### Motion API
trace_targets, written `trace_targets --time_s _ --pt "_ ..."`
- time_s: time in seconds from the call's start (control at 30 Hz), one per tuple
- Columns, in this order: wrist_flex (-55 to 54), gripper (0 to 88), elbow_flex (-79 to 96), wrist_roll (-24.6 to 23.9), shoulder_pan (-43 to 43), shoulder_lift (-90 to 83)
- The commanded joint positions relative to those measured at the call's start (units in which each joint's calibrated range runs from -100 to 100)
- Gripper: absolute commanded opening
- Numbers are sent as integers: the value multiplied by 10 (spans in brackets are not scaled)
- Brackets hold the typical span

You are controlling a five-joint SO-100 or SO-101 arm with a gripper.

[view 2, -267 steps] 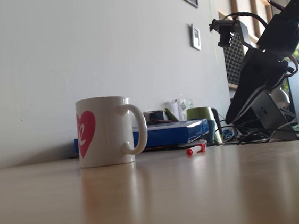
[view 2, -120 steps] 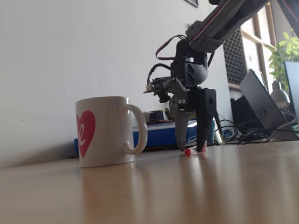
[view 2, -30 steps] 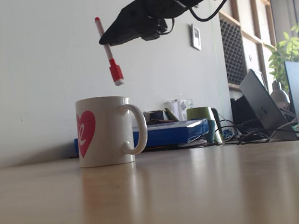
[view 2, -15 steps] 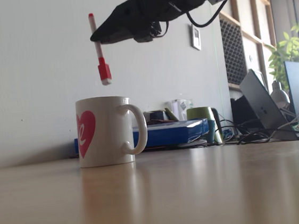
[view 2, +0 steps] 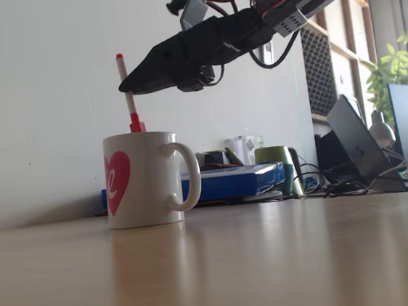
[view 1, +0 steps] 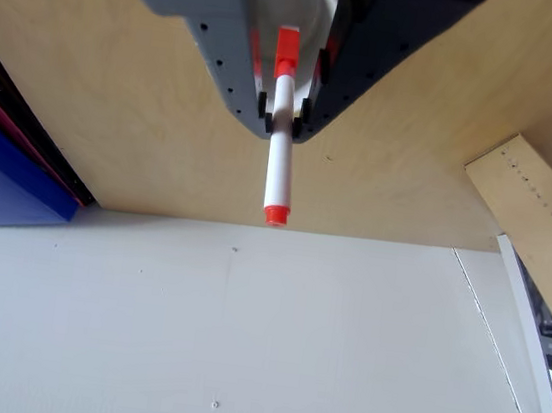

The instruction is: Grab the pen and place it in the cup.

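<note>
Gripper clamped on pen, fingers closed around the white barrel mid-length; pen near upright in fixed view, red cap down, cap tip just dipping below the rim of the cup; small red plug end pointing up. In other view, pen pinched between both fingers, red cap over the white mug opening at top. Cup upright on wooden table, left of centre, handle to the right, red heart on its left side; blue box behind, far side.
</note>
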Motion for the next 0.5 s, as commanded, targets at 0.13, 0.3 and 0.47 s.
trace_targets --time_s 0.13,0.3,0.47 --pt "-77 12 51 5 5 -6" --pt "-100 12 80 17 6 -9" --pt "-135 17 108 22 3 -10"
